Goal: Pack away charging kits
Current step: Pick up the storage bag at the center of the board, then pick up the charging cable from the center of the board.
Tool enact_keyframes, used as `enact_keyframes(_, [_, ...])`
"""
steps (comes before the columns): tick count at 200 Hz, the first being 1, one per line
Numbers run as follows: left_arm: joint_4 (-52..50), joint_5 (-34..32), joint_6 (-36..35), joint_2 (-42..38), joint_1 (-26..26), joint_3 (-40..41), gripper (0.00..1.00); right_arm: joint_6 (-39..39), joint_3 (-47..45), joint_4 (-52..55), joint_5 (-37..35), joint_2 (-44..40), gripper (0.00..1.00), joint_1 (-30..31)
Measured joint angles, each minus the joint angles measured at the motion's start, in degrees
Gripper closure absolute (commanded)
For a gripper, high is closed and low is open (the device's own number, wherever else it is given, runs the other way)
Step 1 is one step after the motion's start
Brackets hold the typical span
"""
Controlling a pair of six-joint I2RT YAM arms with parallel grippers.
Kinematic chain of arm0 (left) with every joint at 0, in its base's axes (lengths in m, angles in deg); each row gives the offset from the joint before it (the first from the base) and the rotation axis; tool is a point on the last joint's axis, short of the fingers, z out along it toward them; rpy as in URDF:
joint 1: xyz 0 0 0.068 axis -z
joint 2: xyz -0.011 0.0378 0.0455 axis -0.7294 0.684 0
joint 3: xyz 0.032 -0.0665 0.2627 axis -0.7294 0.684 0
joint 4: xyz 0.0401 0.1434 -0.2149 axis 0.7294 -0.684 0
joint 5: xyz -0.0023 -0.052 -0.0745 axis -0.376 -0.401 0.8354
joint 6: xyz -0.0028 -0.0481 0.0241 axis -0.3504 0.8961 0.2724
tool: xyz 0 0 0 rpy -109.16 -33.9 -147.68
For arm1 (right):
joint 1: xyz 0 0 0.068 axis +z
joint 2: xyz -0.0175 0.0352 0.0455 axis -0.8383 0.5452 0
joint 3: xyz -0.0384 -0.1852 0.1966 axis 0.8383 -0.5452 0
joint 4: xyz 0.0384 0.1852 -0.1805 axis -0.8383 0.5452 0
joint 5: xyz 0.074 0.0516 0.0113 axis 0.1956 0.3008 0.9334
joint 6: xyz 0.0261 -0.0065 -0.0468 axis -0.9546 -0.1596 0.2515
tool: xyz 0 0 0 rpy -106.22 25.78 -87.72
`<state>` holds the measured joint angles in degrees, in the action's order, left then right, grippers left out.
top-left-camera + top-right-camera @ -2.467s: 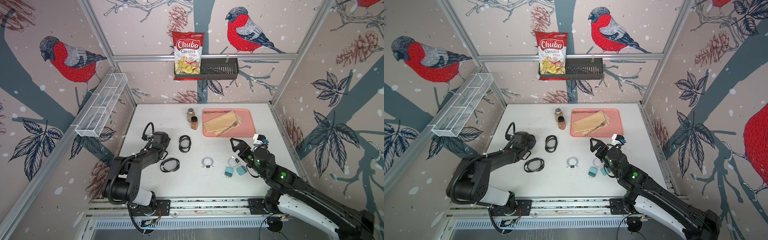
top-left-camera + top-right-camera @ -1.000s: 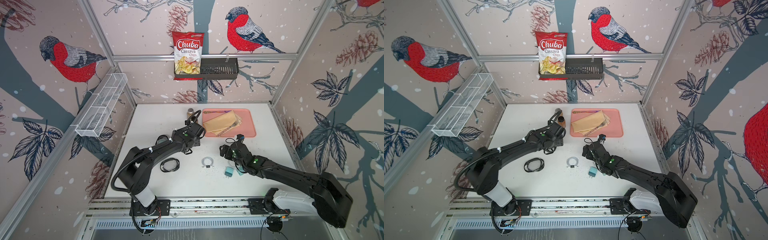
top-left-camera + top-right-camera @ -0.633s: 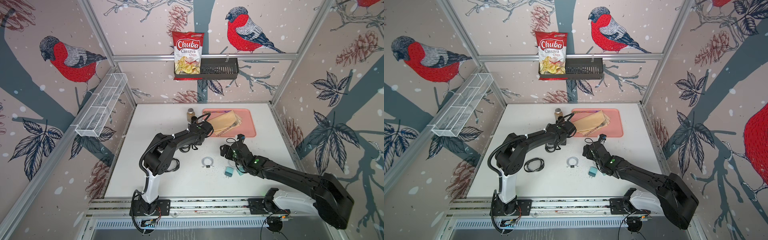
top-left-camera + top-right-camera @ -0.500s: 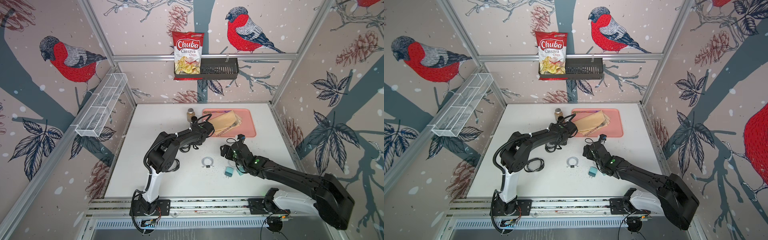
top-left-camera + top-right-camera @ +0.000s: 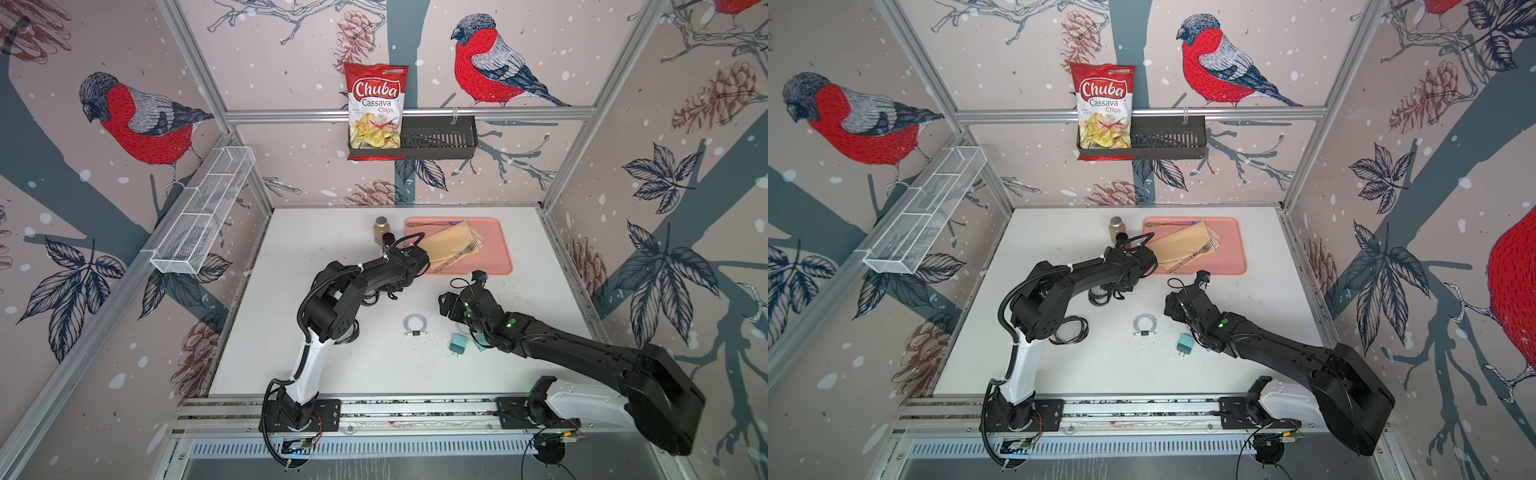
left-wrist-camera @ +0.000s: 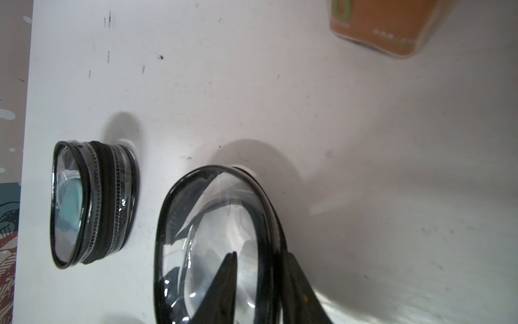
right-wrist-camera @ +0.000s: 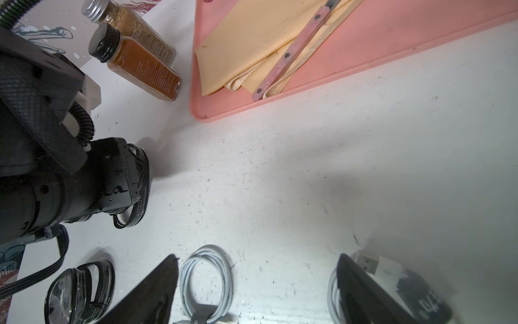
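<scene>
The left claw (image 6: pixel 262 256) is closing on the black rim of a clear case (image 6: pixel 218 224), which sits at 10 o'clock from a coiled cable (image 5: pixel 414 324) near the middle of the surface (image 5: pixel 332 232). A zipped case (image 5: pixel 1073 330) with a teal charger (image 6: pixel 70 202) inside lies at the cable's 9 o'clock. The right claw (image 7: pixel 258 258) is spread wide and grips nothing, at the cable's 2 o'clock. A loose charger (image 5: pixel 458 344) lies at its 4 o'clock.

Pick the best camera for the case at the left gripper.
Left wrist: the case is close up, its rim between the left gripper's fingers. Right wrist shows only an edge; in both top views the arm hides most.
</scene>
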<state>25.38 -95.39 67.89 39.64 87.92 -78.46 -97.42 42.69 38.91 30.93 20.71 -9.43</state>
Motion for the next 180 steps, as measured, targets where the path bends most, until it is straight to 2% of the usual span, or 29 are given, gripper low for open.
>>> enact_keyframes(16, [-0.04,-0.02,0.00,0.00,-0.02,-0.02,0.93,0.00,0.33,0.00,0.04,0.92,0.14,0.22])
enact_keyframes(33, [-0.04,-0.02,0.00,-0.11,-0.04,-0.02,1.00,0.00,0.98,0.00,0.17,2.03,0.15,0.63])
enact_keyframes(76, [-0.17,-0.02,0.42,-2.71,-0.04,0.72,1.00,-0.02,2.56,-0.20,0.55,5.07,0.17,2.12])
enact_keyframes(103, [-0.02,0.07,0.44,-6.36,-0.04,2.62,1.00,-0.02,3.61,-0.39,0.61,6.54,0.23,3.56])
enact_keyframes(165, [4.96,4.63,-1.55,-19.06,-0.09,12.90,1.00,1.66,8.02,-0.66,0.59,13.29,0.32,8.09])
enact_keyframes(180, [6.36,5.73,-2.67,-22.16,-0.15,15.93,1.00,3.13,9.20,-0.48,1.40,15.43,0.32,9.03])
